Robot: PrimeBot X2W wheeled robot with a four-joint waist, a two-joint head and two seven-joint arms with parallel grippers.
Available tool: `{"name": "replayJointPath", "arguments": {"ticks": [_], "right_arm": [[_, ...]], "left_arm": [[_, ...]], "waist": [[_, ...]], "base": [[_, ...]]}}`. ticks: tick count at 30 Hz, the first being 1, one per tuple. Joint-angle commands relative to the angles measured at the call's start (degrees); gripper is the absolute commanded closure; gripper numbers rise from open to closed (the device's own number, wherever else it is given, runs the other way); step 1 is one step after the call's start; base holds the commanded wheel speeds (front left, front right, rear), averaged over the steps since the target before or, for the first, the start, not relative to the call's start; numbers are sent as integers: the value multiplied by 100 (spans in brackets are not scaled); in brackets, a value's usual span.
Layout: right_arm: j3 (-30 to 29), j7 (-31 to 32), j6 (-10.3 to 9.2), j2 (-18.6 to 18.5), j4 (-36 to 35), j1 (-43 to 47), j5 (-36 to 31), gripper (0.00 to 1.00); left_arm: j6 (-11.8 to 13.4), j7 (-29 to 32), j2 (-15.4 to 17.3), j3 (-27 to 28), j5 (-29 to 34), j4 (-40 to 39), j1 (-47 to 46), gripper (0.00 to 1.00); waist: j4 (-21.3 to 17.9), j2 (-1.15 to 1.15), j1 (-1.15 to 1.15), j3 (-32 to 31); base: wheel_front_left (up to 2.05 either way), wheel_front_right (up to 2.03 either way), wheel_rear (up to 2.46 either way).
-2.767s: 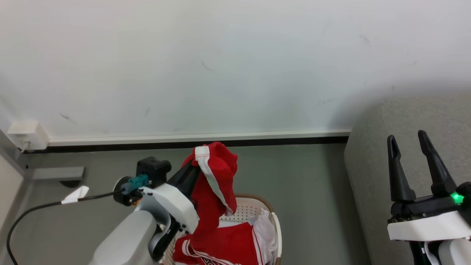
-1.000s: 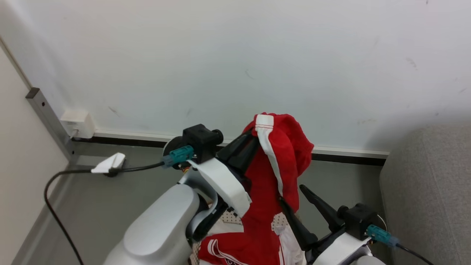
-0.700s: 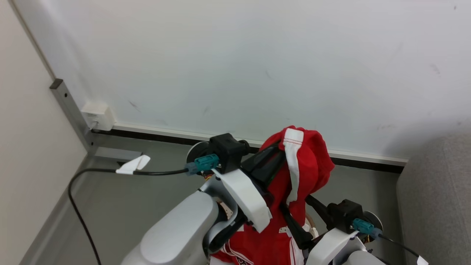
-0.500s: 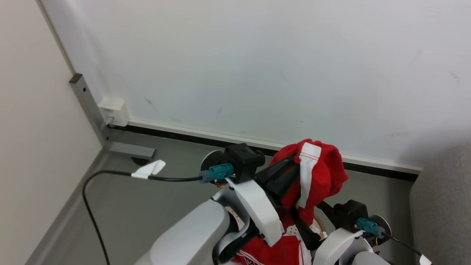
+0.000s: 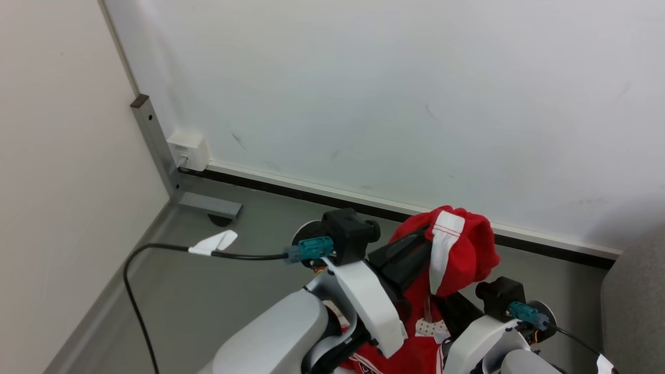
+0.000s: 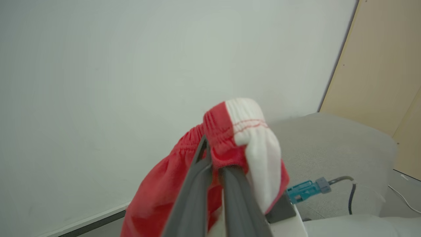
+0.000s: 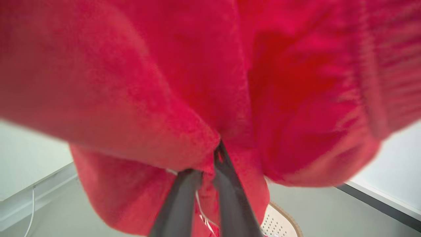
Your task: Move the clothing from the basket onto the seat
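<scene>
A red garment with a white stripe hangs bunched from my left gripper, which is shut on its elastic waistband. More red clothing trails down toward the basket, of which a perforated cream patch and a bit of brown rim show. My right gripper sits just below the left, with its tips buried in the cloth. In the right wrist view, its fingers are shut on a fold of the red fabric. The grey seat lies at the right edge.
A white wall with a dark baseboard runs behind. A grey metal post and a white socket box stand in the left corner beside a beige panel. A black cable with a white tag crosses the grey floor.
The head camera has swung left, bringing the corner into view. My right gripper left its open spot by the seat, came in under the hanging garment and shut on it. The left kept its hold.
</scene>
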Motion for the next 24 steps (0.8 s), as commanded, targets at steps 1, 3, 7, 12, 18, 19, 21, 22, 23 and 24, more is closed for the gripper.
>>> {"name": "replayJointPath", "arguments": {"ticks": [1,3,7,12,18,19,21,22,23,24], "right_arm": [[10,3,-12,-58,-68,9,69,100],[-36,4,-12,-97,-171,36,86,100],[-135,3,-12,-126,-312,109,118,100],[-470,4,-12,-160,-742,297,128,100],[-923,3,-12,-233,-1417,560,99,100],[-992,3,-12,-245,-1527,603,88,100],[-1146,3,-12,-265,-1741,673,92,100],[-1220,3,-12,-278,-1847,706,89,100],[-1299,3,-12,-285,-1941,742,97,100],[-1365,3,-12,-283,-2045,773,134,100]], "left_arm": [[35,-24,57,45,-60,9,57,100],[62,-55,85,77,-74,45,60,100],[95,-100,139,129,-85,118,62,100],[132,-172,236,214,-174,283,141,100],[177,-256,333,203,-186,457,294,100],[182,-256,354,211,-192,480,318,100],[206,-310,392,225,-177,508,360,100],[223,-323,405,231,-176,517,384,100],[229,-334,419,230,-170,538,413,100],[246,-344,426,224,-157,553,434,100]], "waist": [[-25,0,0,13],[-66,0,0,34],[-134,0,0,56],[-242,0,0,83],[-405,0,0,103],[-438,0,0,106],[-512,0,0,113],[-550,0,0,114],[-591,0,0,113],[-634,0,0,115]], "base": [[0,0,0],[0,0,0],[0,0,0],[0,0,0],[0,0,0],[0,0,0],[0,0,0],[0,0,0],[0,0,0],[0,0,0]]}}
